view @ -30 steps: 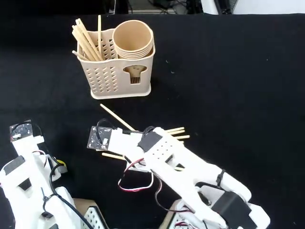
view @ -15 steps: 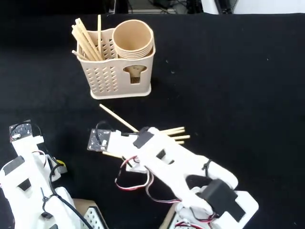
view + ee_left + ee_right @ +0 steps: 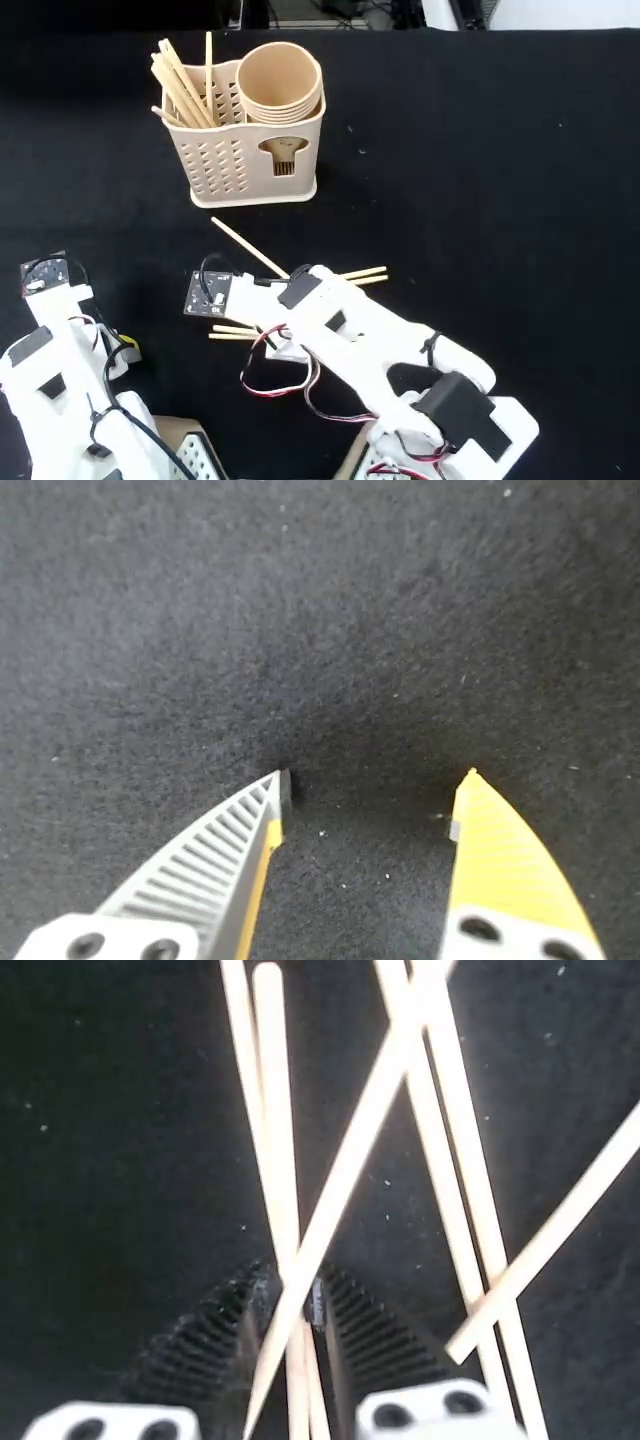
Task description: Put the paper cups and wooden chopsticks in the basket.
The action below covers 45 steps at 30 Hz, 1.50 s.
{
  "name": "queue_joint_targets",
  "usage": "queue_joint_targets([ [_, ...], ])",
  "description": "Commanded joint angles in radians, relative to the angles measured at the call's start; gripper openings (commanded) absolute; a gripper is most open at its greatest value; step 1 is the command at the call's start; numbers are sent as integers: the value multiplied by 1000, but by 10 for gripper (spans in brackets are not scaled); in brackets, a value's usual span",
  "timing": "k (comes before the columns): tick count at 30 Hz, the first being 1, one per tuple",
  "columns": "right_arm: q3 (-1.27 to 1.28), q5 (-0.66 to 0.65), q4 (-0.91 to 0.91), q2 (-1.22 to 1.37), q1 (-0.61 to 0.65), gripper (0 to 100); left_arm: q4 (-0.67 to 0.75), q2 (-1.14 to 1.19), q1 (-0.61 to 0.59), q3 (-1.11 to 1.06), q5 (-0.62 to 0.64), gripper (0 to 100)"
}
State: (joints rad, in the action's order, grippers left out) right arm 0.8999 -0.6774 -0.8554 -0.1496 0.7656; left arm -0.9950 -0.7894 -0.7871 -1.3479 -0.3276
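Observation:
The beige perforated basket [image 3: 240,150] stands at the back left of the black table, holding stacked paper cups [image 3: 280,78] and several wooden chopsticks [image 3: 178,85]. Several loose chopsticks [image 3: 250,250] lie crossed in front of it, partly under my right arm [image 3: 335,320]. In the right wrist view my right gripper [image 3: 293,1278] is shut on a couple of these chopsticks [image 3: 275,1110], with others [image 3: 450,1180] lying beside it on the cloth. My left gripper [image 3: 370,790] stands open just above bare black cloth, and its arm [image 3: 50,350] is at the front left.
Black cloth covers the table [image 3: 480,180]. Chopstick tips stick out from under the right arm on both sides [image 3: 362,275], [image 3: 228,332]. Wires [image 3: 280,385] hang under the right arm. The room's edge shows behind the table.
The right arm drew back toward the front and settled lower. The loose chopsticks stayed roughly in place, and tips still stick out on its left. The left arm kept still.

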Motion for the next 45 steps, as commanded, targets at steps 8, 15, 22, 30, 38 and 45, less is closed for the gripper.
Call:
queue_joint_targets([
  [8, -85, 0, -11, -4, 6, 12, 18, -2, 19, -5, 9, 281],
  [15, -202, 104, -32, -104, 2, 12, 18, -2, 19, -5, 8, 281],
  [22, -272, 138, -34, -255, 2, 12, 18, -2, 19, -5, 8, 281],
  [30, -317, 230, -26, -334, 2, 12, 18, -2, 19, -5, 8, 281],
  [38, -355, 338, 43, -344, -26, 12, 18, -2, 19, -5, 9, 281],
  [45, -472, 334, 41, -344, -25, 12, 18, -2, 19, -5, 9, 281],
])
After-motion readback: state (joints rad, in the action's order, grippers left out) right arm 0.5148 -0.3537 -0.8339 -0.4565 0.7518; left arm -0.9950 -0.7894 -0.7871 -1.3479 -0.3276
